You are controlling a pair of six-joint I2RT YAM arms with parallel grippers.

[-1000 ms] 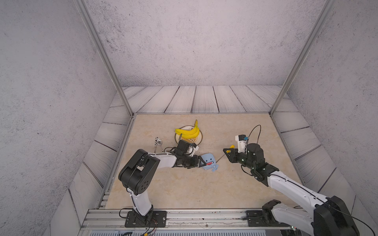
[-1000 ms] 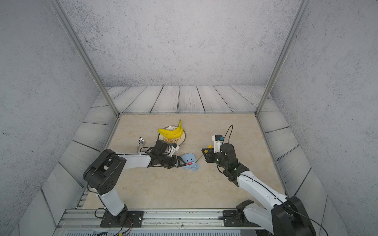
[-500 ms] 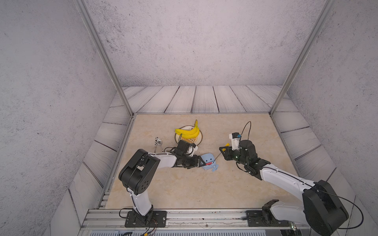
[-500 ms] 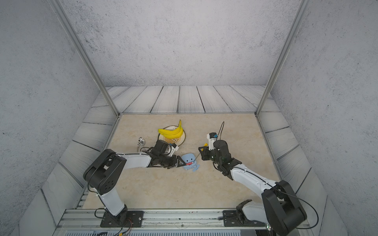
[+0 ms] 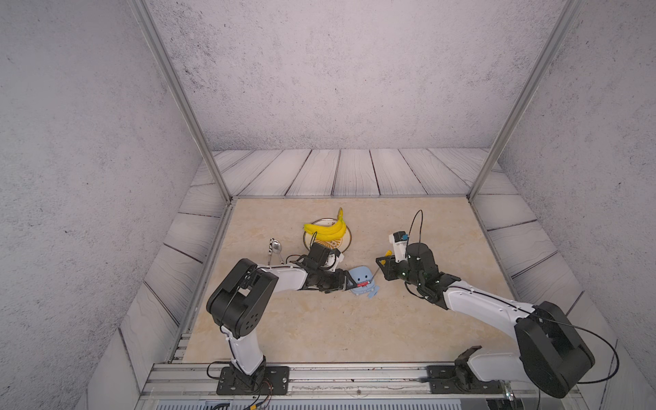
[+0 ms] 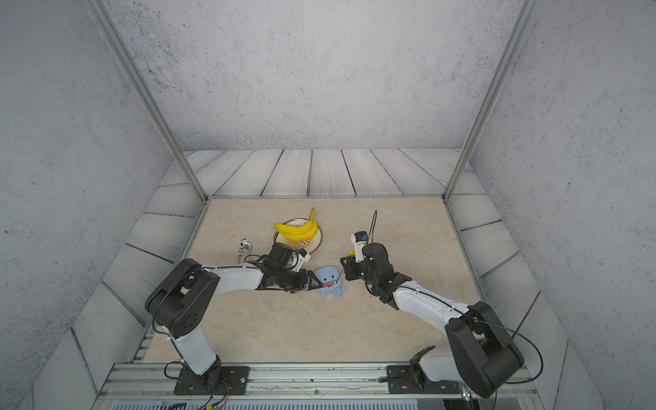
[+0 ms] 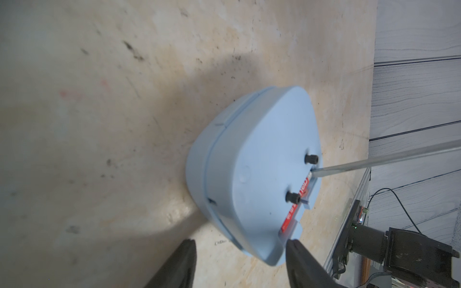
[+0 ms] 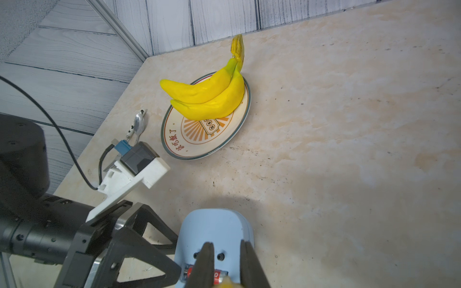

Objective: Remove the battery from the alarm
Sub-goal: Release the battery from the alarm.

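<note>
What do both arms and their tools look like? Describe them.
Both the left arm and right arm have white links, bulky black joints and thin black cables. Left tool and right tool are black, tapering to narrow tips, plus white camera mounts.

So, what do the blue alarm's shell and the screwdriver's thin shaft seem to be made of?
The alarm: probably moulded plastic, matte light blue, with a seam running around the shell. The screwdriver shaft: likely steel, bare and shiny, with bright reflections along its length.
</note>
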